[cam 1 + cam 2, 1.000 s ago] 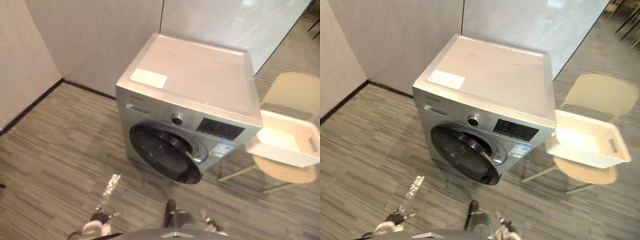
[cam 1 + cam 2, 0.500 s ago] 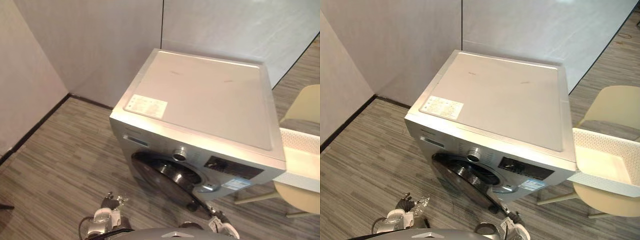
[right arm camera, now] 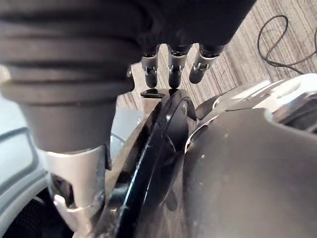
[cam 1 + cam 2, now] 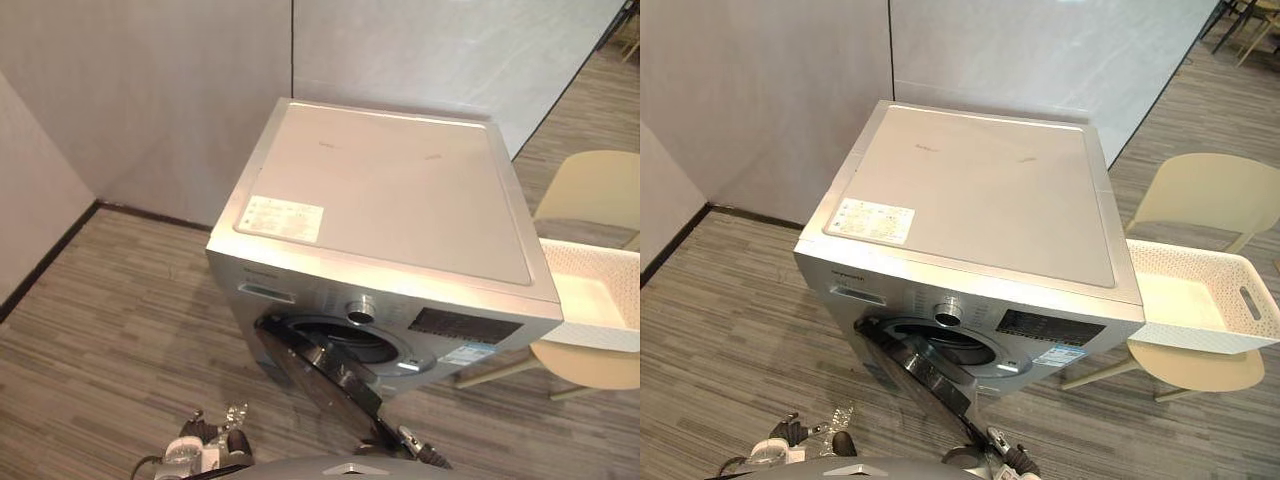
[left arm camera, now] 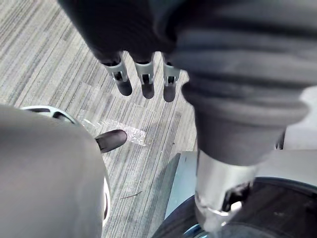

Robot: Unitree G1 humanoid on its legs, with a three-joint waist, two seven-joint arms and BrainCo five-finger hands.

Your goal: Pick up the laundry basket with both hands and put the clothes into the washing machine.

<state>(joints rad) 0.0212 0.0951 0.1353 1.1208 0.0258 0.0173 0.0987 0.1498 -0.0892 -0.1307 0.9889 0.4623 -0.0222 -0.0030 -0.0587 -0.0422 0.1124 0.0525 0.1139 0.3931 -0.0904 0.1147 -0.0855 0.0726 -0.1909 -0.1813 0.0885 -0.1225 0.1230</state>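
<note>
A: Materials, shapes, pls?
B: The washing machine [image 4: 980,190] is showing a boxy silver-grey metal shell w/ a flat top. A pale label [image 4: 872,220] is sitting at one front corner, and a round dial [image 4: 949,313] by a dark panel [image 4: 1050,327]. Its round door [image 4: 915,365], dark glossy glass in a black rim, is hanging open. The floor [image 4: 730,300] is showing grey wood-grain planks.
A: Basket?
B: The laundry basket [image 4: 1185,268] is white perforated plastic, rectangular, w/ a slot handle at one end. It is sitting on a cream chair [image 4: 1205,190], well off to the right of the right hand [image 3: 176,62], past the machine. Contents: none.
A: Hands?
B: The left hand [image 5: 147,79] is hanging low over the floor, fingers straight and relaxed, gripping nothing. The right hand is pointing down likewise, fingers straight, nothing held, tips just beside the door's rim. Contact: can't tell. The machine is standing ahead of both hands.
</note>
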